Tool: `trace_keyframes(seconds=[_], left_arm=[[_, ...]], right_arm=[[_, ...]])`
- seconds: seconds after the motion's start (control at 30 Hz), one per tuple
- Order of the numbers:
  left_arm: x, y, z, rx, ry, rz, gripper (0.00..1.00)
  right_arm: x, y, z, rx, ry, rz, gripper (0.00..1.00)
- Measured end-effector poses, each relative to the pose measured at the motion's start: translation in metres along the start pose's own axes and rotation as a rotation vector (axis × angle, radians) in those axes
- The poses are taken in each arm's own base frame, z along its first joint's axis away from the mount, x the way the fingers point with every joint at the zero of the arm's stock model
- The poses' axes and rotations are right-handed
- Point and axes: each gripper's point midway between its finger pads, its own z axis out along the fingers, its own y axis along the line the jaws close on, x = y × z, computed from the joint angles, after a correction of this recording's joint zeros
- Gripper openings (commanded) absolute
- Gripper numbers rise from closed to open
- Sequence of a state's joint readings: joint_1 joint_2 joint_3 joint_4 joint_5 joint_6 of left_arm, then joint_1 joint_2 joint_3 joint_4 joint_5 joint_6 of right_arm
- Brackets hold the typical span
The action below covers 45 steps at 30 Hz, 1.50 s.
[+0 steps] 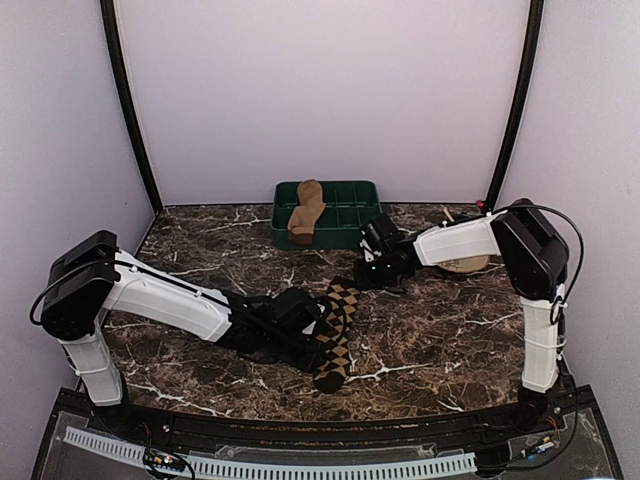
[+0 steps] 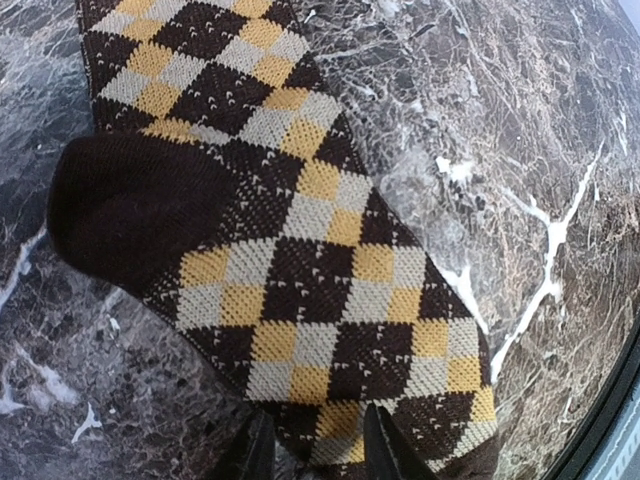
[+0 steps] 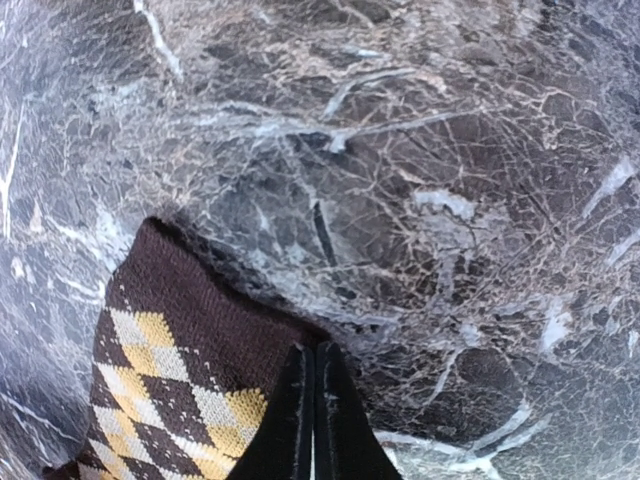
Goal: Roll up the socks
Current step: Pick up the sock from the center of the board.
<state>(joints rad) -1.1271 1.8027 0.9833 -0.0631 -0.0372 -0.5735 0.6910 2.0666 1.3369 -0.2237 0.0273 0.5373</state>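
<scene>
The argyle sock [image 1: 337, 335] lies flat on the marble table, its cuff pointing away from the arm bases. In the left wrist view the argyle sock [image 2: 290, 250] runs from top to bottom of the frame. My left gripper [image 2: 318, 425] stands open over its near edge, with flat fabric between the two fingers. My left gripper [image 1: 316, 320] sits at the sock's left side. My right gripper [image 3: 313, 350] is shut, its tips pinching the edge of the dark cuff [image 3: 200, 300]. My right gripper [image 1: 368, 275] is at the sock's far end. The tan sock [image 1: 305, 210] lies in the green tray.
The green compartment tray [image 1: 352, 212] stands at the back centre against the wall. A tan round object [image 1: 466, 265] lies partly hidden behind the right forearm. Walls close the table on three sides.
</scene>
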Motion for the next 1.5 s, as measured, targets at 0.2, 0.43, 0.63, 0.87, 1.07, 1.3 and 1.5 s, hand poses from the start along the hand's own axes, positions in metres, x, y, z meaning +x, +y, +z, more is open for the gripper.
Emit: trace_keyframes(seconds=[0.2,0.43,0.63,0.87,1.07,1.3,1.5], left_arm=[[0.002,0.001,0.002,-0.003,0.005,-0.025,0.3],[0.003,0.002,0.003,-0.006,0.008,-0.064,0.28],[0.004,0.001,0.003,-0.001,0.013,-0.097,0.27],[0.005,-0.001,0.003,0.011,0.018,-0.135,0.27],[0.007,-0.002,0.002,0.021,0.025,-0.166,0.26],[0.014,-0.001,-0.003,0.044,0.026,-0.227,0.26],[0.023,0.002,-0.009,0.058,0.026,-0.294,0.25]], right_arm=[[0.003,0.002,-0.003,-0.002,0.011,-0.033,0.0],[0.005,0.014,-0.02,-0.024,0.006,-0.089,0.0],[-0.012,0.032,-0.05,-0.067,-0.063,-0.12,0.0],[-0.015,0.038,-0.068,-0.089,-0.098,-0.136,0.0],[-0.004,0.055,-0.088,-0.127,-0.115,-0.169,0.0],[0.013,0.064,-0.108,-0.173,-0.143,-0.186,0.0],[0.037,0.066,-0.112,-0.191,-0.131,-0.188,0.0]])
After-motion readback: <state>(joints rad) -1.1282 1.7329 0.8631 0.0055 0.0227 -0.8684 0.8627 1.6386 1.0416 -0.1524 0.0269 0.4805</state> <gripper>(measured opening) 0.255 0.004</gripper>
